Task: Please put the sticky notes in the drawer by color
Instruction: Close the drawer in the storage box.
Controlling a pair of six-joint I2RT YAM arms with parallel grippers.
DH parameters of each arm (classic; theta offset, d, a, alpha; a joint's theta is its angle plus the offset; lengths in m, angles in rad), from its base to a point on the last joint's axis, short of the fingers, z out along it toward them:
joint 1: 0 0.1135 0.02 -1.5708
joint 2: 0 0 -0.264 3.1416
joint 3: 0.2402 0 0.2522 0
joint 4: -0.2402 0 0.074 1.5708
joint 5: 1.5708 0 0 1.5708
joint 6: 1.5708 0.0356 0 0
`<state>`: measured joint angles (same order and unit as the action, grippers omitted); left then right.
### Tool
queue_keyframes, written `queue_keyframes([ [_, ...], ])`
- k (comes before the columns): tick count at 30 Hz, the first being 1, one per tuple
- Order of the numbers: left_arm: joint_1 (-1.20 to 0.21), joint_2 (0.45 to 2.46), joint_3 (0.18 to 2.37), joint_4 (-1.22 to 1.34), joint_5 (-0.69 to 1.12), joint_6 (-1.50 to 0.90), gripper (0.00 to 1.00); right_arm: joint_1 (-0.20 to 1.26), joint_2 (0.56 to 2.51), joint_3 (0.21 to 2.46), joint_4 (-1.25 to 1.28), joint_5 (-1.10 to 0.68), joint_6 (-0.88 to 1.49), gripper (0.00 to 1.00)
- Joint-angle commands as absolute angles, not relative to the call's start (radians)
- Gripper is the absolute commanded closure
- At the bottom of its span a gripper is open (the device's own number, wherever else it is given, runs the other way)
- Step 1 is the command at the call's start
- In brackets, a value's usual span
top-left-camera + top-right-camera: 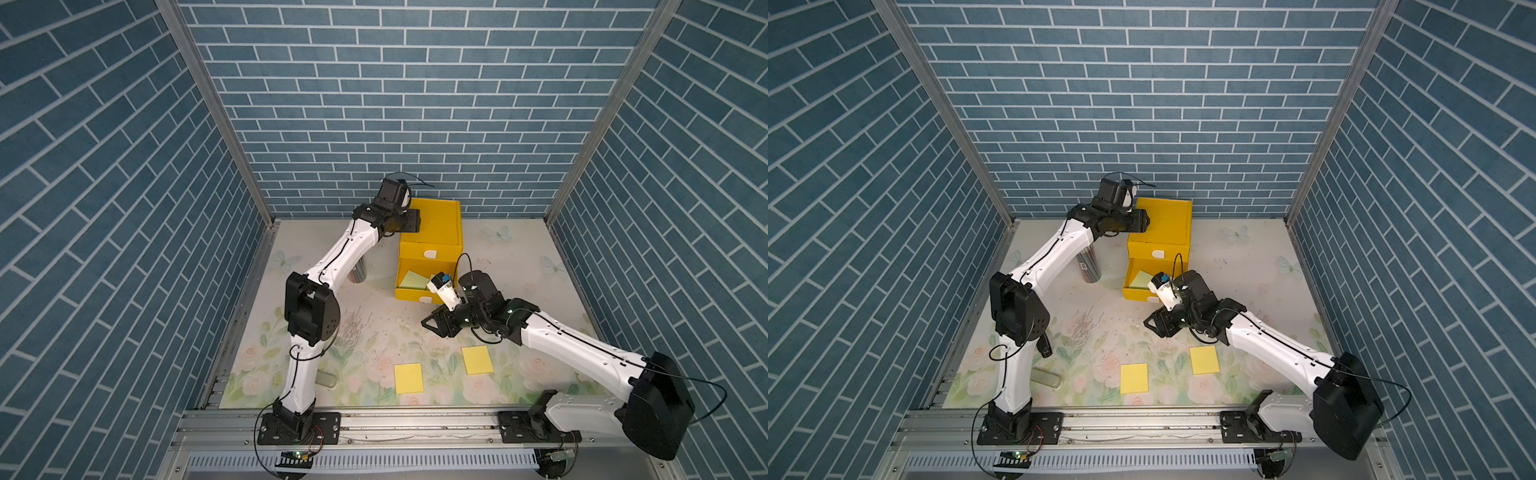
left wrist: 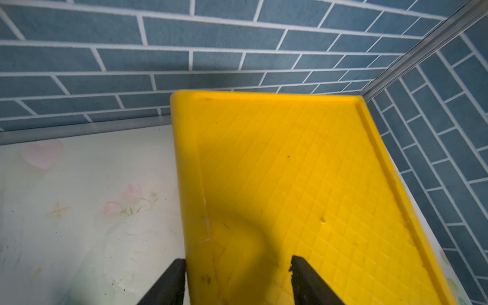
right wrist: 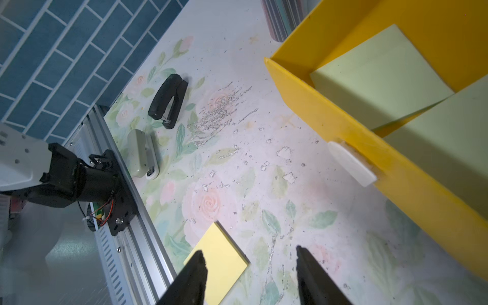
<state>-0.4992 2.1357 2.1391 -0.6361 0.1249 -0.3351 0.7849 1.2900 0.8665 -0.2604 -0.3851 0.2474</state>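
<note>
Seemingly the green step is done: two green notes (image 3: pixel 380 79) lie in the pulled-out drawer (image 3: pixel 330 105) of the yellow cabinet (image 1: pixel 436 232), and the right jaws hang parted and empty just beside its front, above the desk (image 1: pixel 374 332). Left jaws straddle the cabinet's top edge (pinching it or merely bracing it, I cannot tell). Next, I'd judge, comes shutting that drawer, then lifting the yellow notes (image 1: pixel 408 377), thin and flat on the desk, by an edge.
</note>
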Motion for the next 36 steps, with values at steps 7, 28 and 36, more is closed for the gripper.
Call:
queue_keyframes([
  [7,-0.528,2.076,1.977,-0.629,0.092,-0.322,0.32,0.776,1.425,0.910,-0.072,-0.086,0.160,0.47],
  [28,-0.544,2.040,1.917,-0.615,0.123,-0.302,0.31,0.741,1.748,1.104,0.163,0.255,-0.061,0.45],
  [36,-0.552,2.033,1.902,-0.602,0.138,-0.308,0.30,0.748,1.607,0.968,0.306,0.131,-0.075,0.42],
])
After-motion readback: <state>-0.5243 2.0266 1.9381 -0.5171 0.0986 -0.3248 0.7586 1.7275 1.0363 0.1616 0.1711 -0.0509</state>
